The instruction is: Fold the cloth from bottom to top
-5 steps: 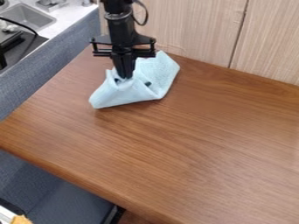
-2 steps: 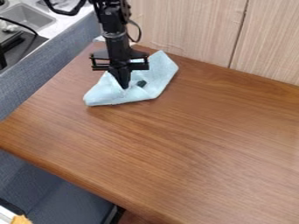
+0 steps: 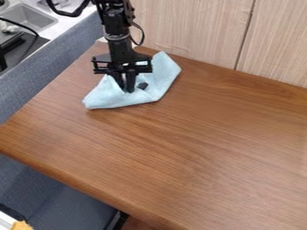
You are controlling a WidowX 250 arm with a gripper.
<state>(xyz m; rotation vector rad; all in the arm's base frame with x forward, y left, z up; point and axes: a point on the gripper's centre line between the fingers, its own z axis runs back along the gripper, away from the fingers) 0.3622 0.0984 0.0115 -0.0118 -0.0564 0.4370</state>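
The pincer [image 3: 126, 89] hangs straight down over the far left part of the tabletop [image 3: 198, 143], its tips down at the cloth [image 3: 159, 76]. It is released: its two fingers stand a little apart, with a narrow strip of pale blue between them. The cloth lies on the tabletop near the wooden panels [image 3: 192, 27], creased and uneven around the tips. One end of it narrows to a corner at the left, its near edge runs slantwise up to the right, and a broader part spreads out behind and to the right of the pincer. A small dark patch [image 3: 142, 85] shows on the cloth just right of the fingers. The black arm [image 3: 117, 27] comes in from the top edge, with a cable [image 3: 142, 36] looping out at its right. At the upper left, beyond a blue-grey partition [image 3: 60, 58], is a metal sink [image 3: 30, 19] in a pale counter [image 3: 66, 20].
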